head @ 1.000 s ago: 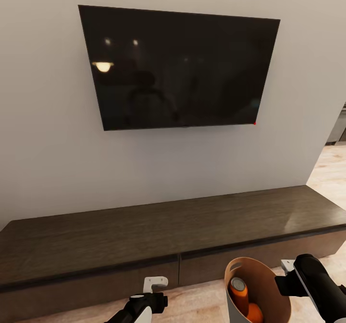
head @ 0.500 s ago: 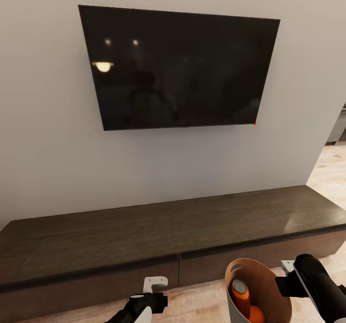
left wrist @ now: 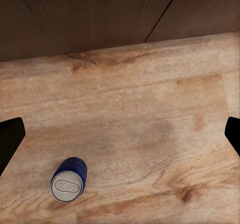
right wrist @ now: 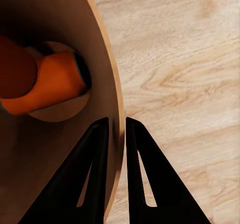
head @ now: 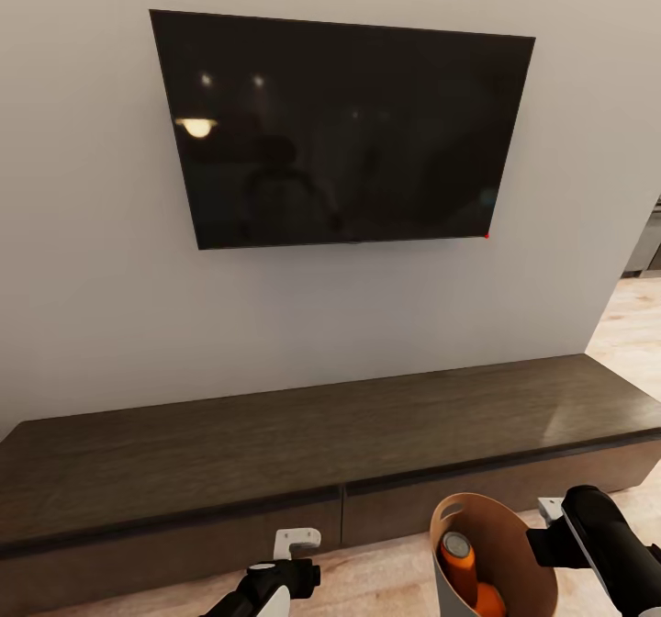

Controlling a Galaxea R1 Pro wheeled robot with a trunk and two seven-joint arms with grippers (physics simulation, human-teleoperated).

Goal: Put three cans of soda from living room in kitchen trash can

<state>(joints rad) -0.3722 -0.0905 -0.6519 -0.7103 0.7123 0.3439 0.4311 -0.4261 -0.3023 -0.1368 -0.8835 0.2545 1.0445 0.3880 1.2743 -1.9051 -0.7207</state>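
Low at seven o'clock in the head view, left gripper (head: 296, 553) hovering with fingers spread wide, likely poised for the blue can (left wrist: 69, 179), standing upright on the wood floor (left wrist: 150, 134) just before the dark cabinet (head: 275, 452) and off-centre between the fingertips in the left wrist view. Further right, at five o'clock, right gripper (right wrist: 117, 129) pinching the rim of the trash can (head: 514, 530), one finger inside, one outside, presumably to carry it. Inside, two orange cans (right wrist: 47, 81), one lying against the tan bottom, the other upright and leaning.
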